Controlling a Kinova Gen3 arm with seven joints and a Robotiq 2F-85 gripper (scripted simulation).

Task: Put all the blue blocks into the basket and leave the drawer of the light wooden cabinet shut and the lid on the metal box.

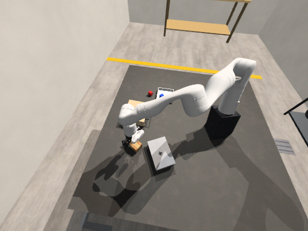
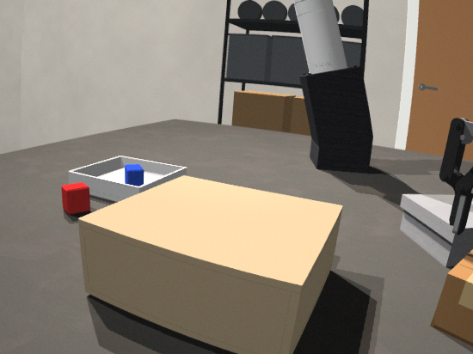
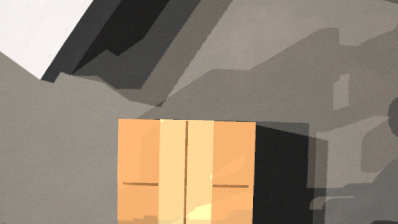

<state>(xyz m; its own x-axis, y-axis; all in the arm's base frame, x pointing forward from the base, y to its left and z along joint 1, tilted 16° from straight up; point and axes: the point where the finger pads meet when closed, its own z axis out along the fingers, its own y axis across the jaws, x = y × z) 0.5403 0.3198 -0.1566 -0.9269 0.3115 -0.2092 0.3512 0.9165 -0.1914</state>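
Observation:
The white basket [image 1: 165, 88] [image 2: 96, 188] holds one blue block [image 1: 161, 95] [image 2: 134, 175]. A red block [image 1: 150, 93] [image 2: 76, 198] lies outside it. The light wooden cabinet [image 1: 135, 102] [image 2: 215, 229] stands nearby; its drawer cannot be made out. The metal box [image 2: 423, 233] has its lid [image 1: 157, 149] [image 2: 430, 208] [image 3: 37, 32] on top; whether it is all the way down is unclear. A taped cardboard box [image 1: 136, 146] [image 2: 447, 300] [image 3: 140, 160] stands beside the metal box, apart from it. My gripper [image 1: 127, 143] is open, pointing down above the cardboard box. No other blue block shows.
My arm [image 1: 151, 107] reaches over the area between basket and cabinet and hides part of both in the top view. The black robot pedestal [image 1: 222, 124] [image 2: 340, 122] stands beyond the basket and metal box. Dark shadows fall around the cardboard box.

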